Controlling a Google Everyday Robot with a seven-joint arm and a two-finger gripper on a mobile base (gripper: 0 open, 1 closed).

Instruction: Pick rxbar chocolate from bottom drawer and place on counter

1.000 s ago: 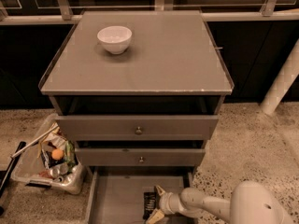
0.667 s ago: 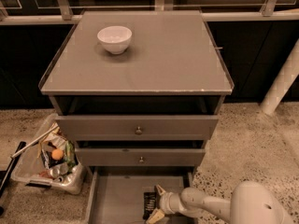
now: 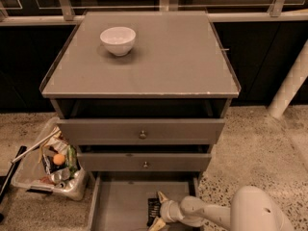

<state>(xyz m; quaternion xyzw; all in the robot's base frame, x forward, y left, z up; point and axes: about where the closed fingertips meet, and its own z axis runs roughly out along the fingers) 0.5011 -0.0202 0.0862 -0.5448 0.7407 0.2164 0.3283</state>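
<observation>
The rxbar chocolate (image 3: 151, 207), a small black wrapper, lies on the floor of the bottom drawer (image 3: 115, 206), which is pulled out at the foot of the cabinet. My gripper (image 3: 158, 209) reaches in from the lower right and sits low over the bar's right side. It is open, with one fingertip (image 3: 162, 196) just beyond the bar's far end and the other at its near end. The grey counter (image 3: 163, 57) on top holds only a white bowl (image 3: 118, 40) at its back left.
The two upper drawers (image 3: 142, 131) with round knobs overhang the back of the bottom drawer. A clear bin of rubbish (image 3: 50, 165) stands on the floor to the left. A white pillar (image 3: 291, 85) leans at the right, and my arm's white shell (image 3: 255, 213) fills the lower right.
</observation>
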